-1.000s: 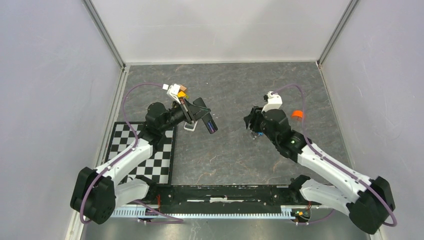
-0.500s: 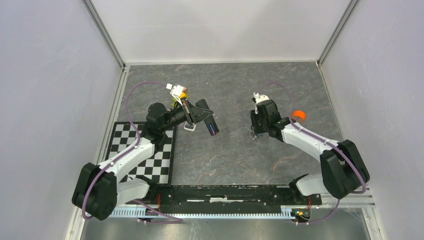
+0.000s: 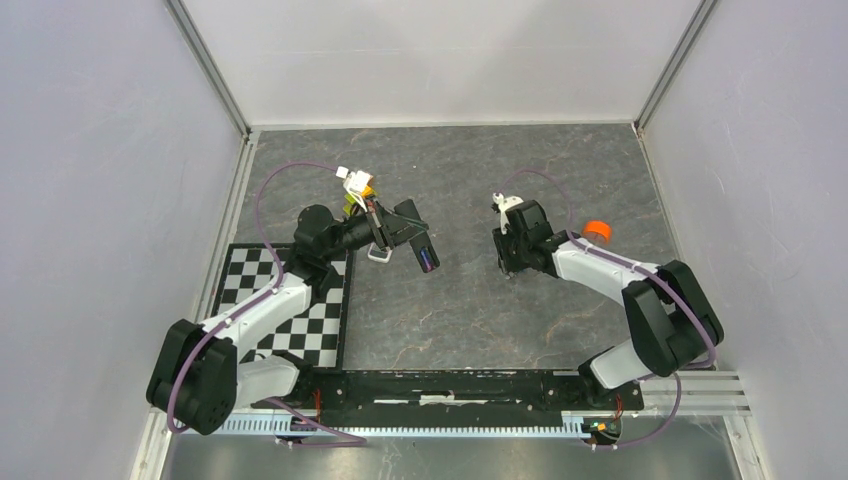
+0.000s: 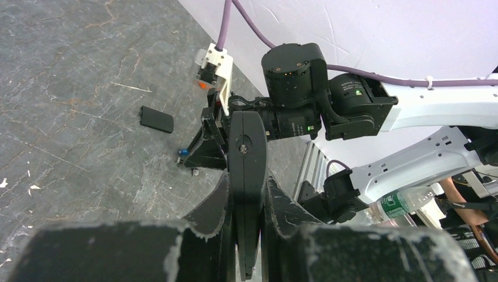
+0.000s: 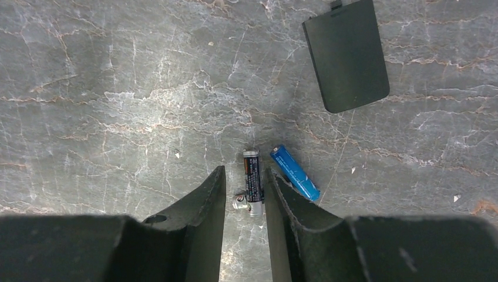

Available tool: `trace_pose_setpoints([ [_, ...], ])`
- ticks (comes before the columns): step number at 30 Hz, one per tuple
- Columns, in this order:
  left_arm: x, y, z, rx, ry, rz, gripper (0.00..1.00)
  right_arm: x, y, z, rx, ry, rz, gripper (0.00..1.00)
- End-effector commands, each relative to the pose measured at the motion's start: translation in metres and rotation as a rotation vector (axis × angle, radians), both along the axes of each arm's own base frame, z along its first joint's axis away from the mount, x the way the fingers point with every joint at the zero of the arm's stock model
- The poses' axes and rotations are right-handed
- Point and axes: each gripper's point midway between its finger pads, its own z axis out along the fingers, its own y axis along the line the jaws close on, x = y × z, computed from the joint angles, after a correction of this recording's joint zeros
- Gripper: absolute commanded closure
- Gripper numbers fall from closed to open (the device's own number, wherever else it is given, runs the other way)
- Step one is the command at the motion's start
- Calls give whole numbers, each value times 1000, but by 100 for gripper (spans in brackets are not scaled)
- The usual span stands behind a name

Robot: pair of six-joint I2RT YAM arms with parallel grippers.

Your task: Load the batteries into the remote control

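My left gripper [image 3: 408, 232] is shut on a slim black bar [image 4: 247, 176], held flat above the table, with purple batteries in an open bay at its front end. A small white-rimmed thing with a grey middle [image 3: 380, 254] lies under that gripper. My right gripper [image 5: 244, 183] is open and low over the table. Its fingers stand on either side of a dark battery [image 5: 251, 179] with silver ends. The bright blue battery [image 5: 293, 172] lies just right of the right finger. It also shows in the left wrist view [image 4: 183, 152].
A black battery cover [image 5: 346, 56] lies flat beyond the batteries and shows in the left wrist view [image 4: 157, 119]. An orange round cap [image 3: 596, 229] sits right of the right gripper. A checkerboard mat [image 3: 300, 310] lies at the left front. A small silver piece [image 5: 239, 202] touches the dark battery.
My right gripper has come down over the batteries while that arm swung round. My left gripper with the black bar has hardly moved.
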Motion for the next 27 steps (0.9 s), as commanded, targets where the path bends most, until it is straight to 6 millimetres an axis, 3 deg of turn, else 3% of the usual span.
trace_pose_setpoints([
  [1,-2,-3,25,-44,-73,-30,98,9,8,4,7,-19,52,65],
  [8,-3,-3,25,-45,-72,-36,98,8,8,-2,-2,-13,69,68],
  [14,-4,-3,26,-48,-73,-40,98,10,9,-2,-16,-39,102,81],
  [20,-4,-3,27,-47,-73,-37,98,3,27,-1,8,-60,223,91],
  [24,-3,-2,26,-38,-72,-26,98,-7,43,0,20,-64,301,92],
  [27,-2,0,25,-30,-68,-13,98,-9,44,-1,1,-69,326,92],
])
